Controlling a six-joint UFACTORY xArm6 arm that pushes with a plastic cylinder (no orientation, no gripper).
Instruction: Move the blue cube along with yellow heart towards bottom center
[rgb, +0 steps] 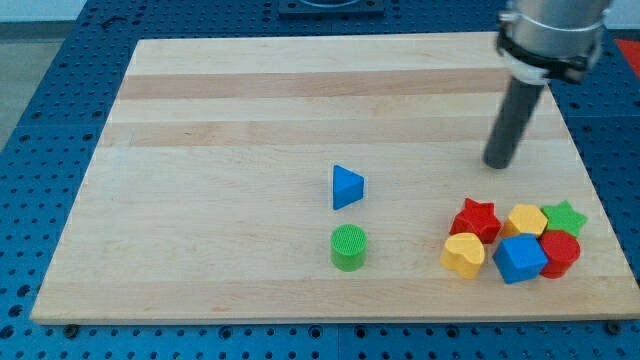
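Camera view: my tip (498, 165), the lower end of a straight dark rod with nothing to open, close or clamp, rests on the wooden board (250, 110) at the view's right, touching no block. Below it, near the board's bottom right corner, six blocks sit packed in a cluster. The blue cube (519, 259) lies at the cluster's bottom edge, well below my tip and slightly to its right. The yellow heart (463, 254) sits just to the cube's left, at the cluster's left end, below my tip and a little to its left. Behind these two, nearer my tip, stand a red star (476, 219), a yellow hexagon (526, 219) and a green star (566, 216) in a row from left to right. A red block (561, 252), its shape not clear, presses against the cube's right side. Apart from the cluster, toward the board's middle, a blue triangle (346, 187) lies well to the left of my tip, with a green cylinder (349, 247) just below it.
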